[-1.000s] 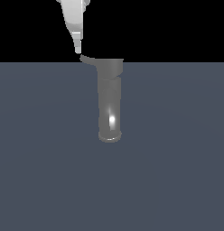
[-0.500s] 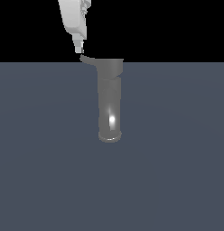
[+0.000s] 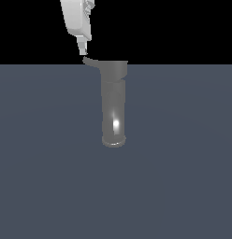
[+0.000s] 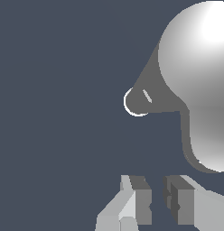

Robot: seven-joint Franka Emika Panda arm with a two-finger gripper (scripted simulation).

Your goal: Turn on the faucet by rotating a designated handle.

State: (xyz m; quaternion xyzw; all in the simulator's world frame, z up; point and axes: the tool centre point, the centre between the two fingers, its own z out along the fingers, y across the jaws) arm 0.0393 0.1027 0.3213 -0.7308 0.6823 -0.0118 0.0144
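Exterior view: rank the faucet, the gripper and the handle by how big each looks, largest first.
1. Faucet, clearly largest.
2. Gripper; cropped at the frame's top, so only its visible part counts.
3. Handle, smallest.

The faucet [image 3: 113, 105] looks like smooth grey metal, glossy, with one bright highlight low on its body. The handle [image 3: 91, 61] has the same grey metal look, maybe a little duller. The fingers [image 3: 82, 46] seem matt white plastic. The worktop [image 3: 43, 163] is flat, matt blue-grey

White blocky claw [image 3: 83, 49], pale grey shaded faces, squared fingers [image 4: 136, 203] with darker grey inner pads
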